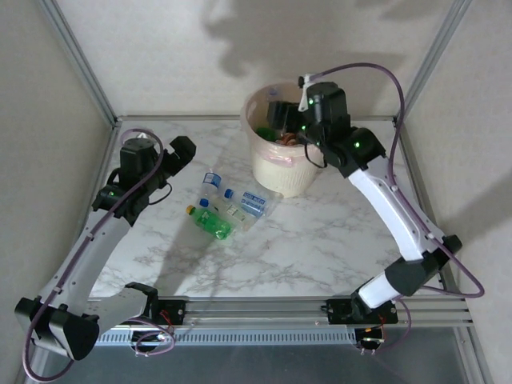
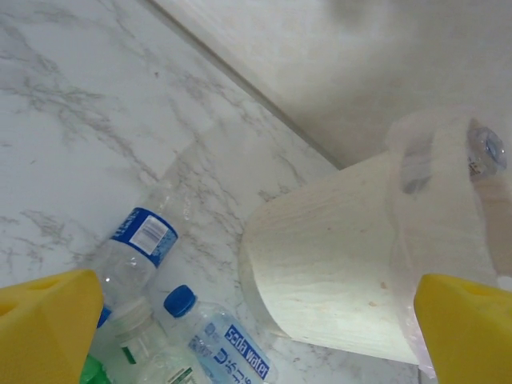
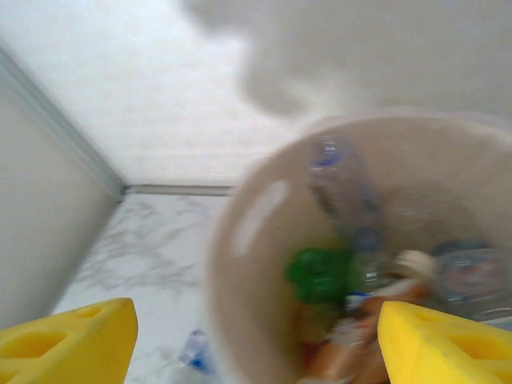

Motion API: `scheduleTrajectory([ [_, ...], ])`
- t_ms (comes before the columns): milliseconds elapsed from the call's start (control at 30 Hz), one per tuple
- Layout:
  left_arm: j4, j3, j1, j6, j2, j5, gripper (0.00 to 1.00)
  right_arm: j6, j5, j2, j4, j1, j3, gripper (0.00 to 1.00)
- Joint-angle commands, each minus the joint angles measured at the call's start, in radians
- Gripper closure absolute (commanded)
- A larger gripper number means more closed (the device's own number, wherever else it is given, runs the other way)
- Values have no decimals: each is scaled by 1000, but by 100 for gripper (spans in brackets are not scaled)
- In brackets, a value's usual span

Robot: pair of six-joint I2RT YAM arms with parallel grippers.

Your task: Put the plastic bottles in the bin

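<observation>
Marble tabletop, pale walls behind. On the left, the left gripper (image 1: 181,150) hangs low over the table with its jaws spread wide and nothing between them. It points toward the bottles (image 1: 228,210), probably so it is ready for a pick. That cluster, clear blue-capped ones plus a green one (image 1: 212,222), lies flat just beside the foot of the bin (image 1: 280,172), not yet binned. The bin stands upright, with a green bottle (image 3: 320,272) and others heaped inside. The right gripper (image 1: 280,116) sits over its mouth, jaws apart and empty — placed there, I judge, so a released bottle falls straight in.
</observation>
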Motion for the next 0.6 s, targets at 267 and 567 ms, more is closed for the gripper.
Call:
scheduleTrajectory([
  [267, -109, -52, 17, 18, -60, -36, 0, 29, 19, -73, 61, 238, -154, 34],
  [567, -151, -158, 22, -18, -92, -67, 2, 60, -41, 2, 130, 409, -347, 29],
])
